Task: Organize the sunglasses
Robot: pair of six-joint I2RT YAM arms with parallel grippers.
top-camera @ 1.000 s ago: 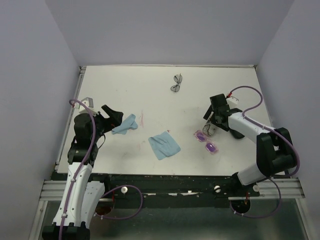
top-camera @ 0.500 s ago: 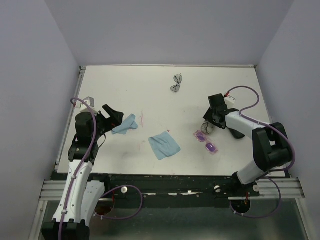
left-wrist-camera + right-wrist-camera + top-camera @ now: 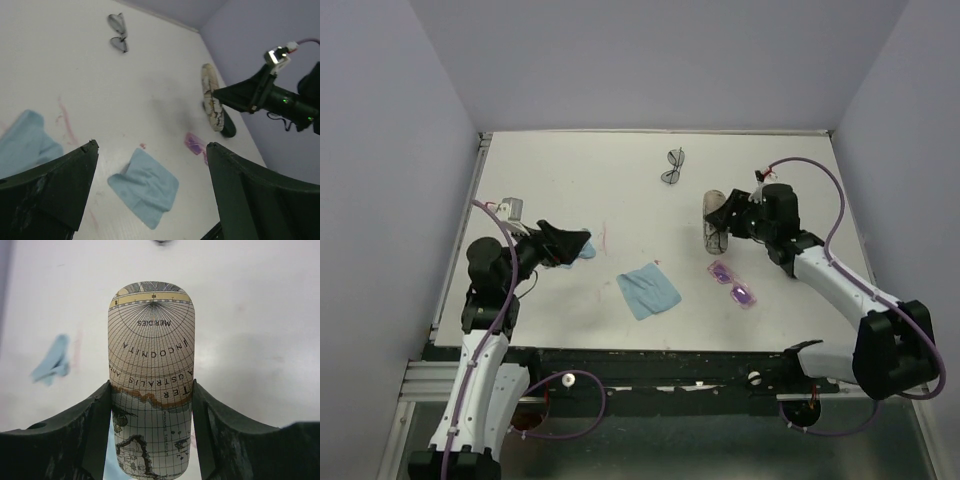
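From above, the right gripper [image 3: 724, 214] had its jaws clamped on a case [image 3: 716, 224], a rounded oblong thing held over the far right part of the white table [image 3: 550, 170]. Whether its lower end touched the surface, I could not tell. The pink sunglasses [image 3: 734, 284] lay flat just on the near side of that case, apart from it. The dark sunglasses [image 3: 674, 166] sat well off toward the far edge, near the middle. A blue cloth [image 3: 648, 290] lay near the front centre. The left gripper [image 3: 578, 245] hung with jaws wide over a second blue cloth [image 3: 586, 253], holding nothing.

Over to the left wrist camera: its two fingers [image 3: 50, 195] stood far apart, nothing between them but the table below. The blue cloth [image 3: 145, 185] showed in that gap, with the second blue cloth [image 3: 25, 142] at the left. The pink sunglasses [image 3: 194, 144] lay beyond and the dark sunglasses [image 3: 119, 39] up top. The case [image 3: 212, 104] stood on end at the right, pinched by the right gripper [image 3: 220, 95], its pale printed face toward the camera.

Right wrist camera: the fingers [image 3: 85, 435] pressed both long sides of the case [image 3: 151, 330], its old-map print filling the middle. The second blue cloth [image 3: 52, 365] lay at the left, blurred
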